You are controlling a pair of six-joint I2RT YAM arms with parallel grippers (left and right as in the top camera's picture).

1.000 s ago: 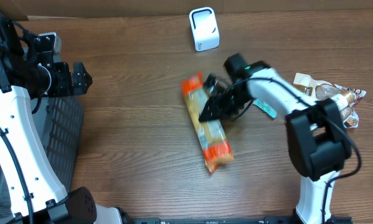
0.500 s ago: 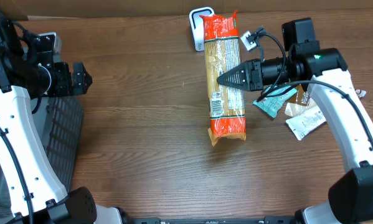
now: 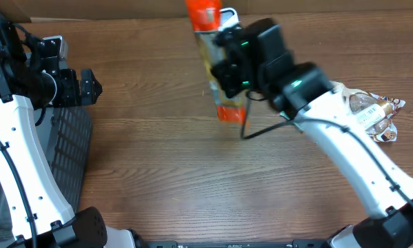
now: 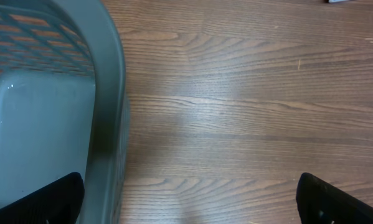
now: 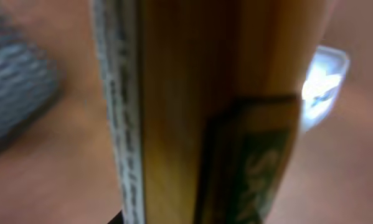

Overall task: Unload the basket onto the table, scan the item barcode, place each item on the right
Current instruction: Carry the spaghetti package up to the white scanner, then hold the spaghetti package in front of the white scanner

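Overhead, the right gripper (image 3: 228,72), fingers closed narrowly on the pasta packet (image 3: 205,14), has carried it from mid-table up to the white scanner (image 3: 228,15) just beyond its fingertips, so the barcode pass looks underway, while the left gripper (image 3: 94,86) gapes wide, empty.

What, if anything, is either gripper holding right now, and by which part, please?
The right gripper holds the orange-ended packet around its middle, between the two orange ends. The left gripper is open and holds nothing.
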